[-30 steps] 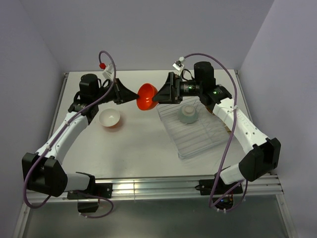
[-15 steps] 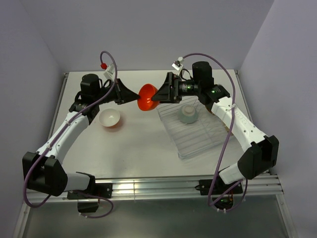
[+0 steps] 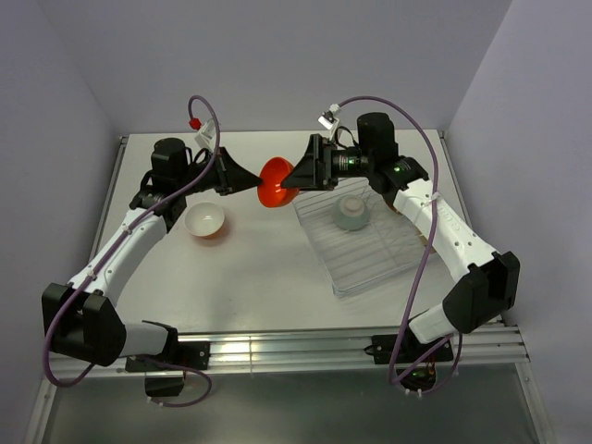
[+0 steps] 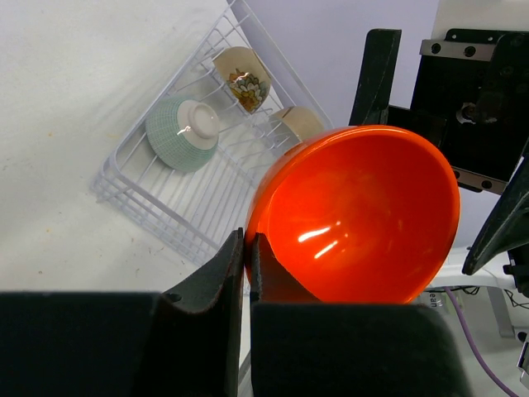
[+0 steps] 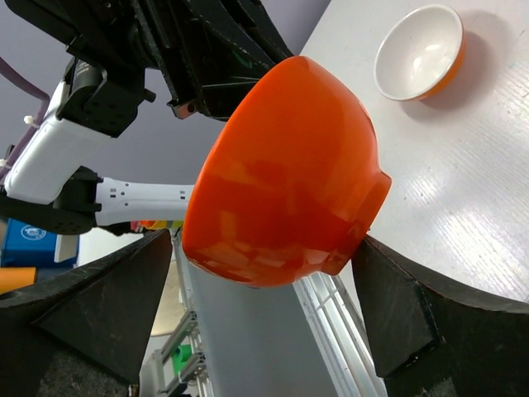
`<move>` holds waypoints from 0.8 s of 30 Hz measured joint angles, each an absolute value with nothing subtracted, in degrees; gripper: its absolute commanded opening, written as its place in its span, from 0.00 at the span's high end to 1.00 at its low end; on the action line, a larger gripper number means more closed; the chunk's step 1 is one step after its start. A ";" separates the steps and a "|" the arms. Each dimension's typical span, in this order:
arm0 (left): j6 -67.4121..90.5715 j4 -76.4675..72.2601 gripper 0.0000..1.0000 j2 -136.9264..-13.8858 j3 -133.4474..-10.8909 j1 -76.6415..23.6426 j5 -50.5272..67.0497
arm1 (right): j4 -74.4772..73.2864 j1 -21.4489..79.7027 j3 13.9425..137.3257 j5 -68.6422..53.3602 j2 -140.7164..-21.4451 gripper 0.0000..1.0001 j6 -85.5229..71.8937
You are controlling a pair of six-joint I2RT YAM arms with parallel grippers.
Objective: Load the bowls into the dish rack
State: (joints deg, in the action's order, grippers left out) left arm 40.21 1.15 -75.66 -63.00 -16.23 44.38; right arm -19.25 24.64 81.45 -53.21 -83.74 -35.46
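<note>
An all-orange bowl (image 3: 273, 182) hangs in the air between the two arms, tilted on its side. My left gripper (image 3: 252, 181) is shut on its rim (image 4: 246, 248); the glossy inside of the orange bowl (image 4: 364, 215) fills the left wrist view. My right gripper (image 3: 289, 180) is open, with one finger on each side of the bowl's base (image 5: 281, 174). The clear dish rack (image 3: 370, 264) lies at right and holds an upturned mint green bowl (image 3: 351, 214), which also shows in the left wrist view (image 4: 183, 134). An orange bowl with a white inside (image 3: 205, 221) sits on the table at left.
Two cream bowls (image 4: 240, 78) (image 4: 297, 122) stand on edge at the far end of the rack (image 4: 165, 207), mostly hidden behind the right arm in the top view. The white-inside bowl (image 5: 420, 51) also shows in the right wrist view.
The right gripper has edged slightly closer around the orange bowl. The bowl and the left gripper have barely shifted.
</note>
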 measured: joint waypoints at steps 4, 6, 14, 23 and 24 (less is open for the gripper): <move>40.21 1.13 1.00 -75.66 -63.00 -16.23 44.38 | -19.22 24.64 81.45 -53.45 -83.79 0.16 -35.57; 40.18 1.15 1.00 -75.66 -63.00 -16.23 44.38 | -19.25 24.62 81.45 -53.54 -83.83 0.26 -35.79; 39.62 1.83 0.98 -75.64 -63.00 -16.10 43.68 | -19.25 24.45 81.45 -54.63 -84.79 0.60 -36.82; 39.46 1.76 0.76 -75.59 -63.00 -16.10 43.70 | -18.98 24.32 81.43 -55.18 -84.82 1.00 -37.08; 39.44 1.69 0.73 -75.59 -63.00 -16.14 43.72 | -18.76 24.38 81.43 -55.77 -84.84 1.00 -37.15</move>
State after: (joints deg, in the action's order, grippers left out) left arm 39.44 1.69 -75.59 -63.00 -16.14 43.72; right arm -18.76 24.38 81.43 -55.77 -84.84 -37.15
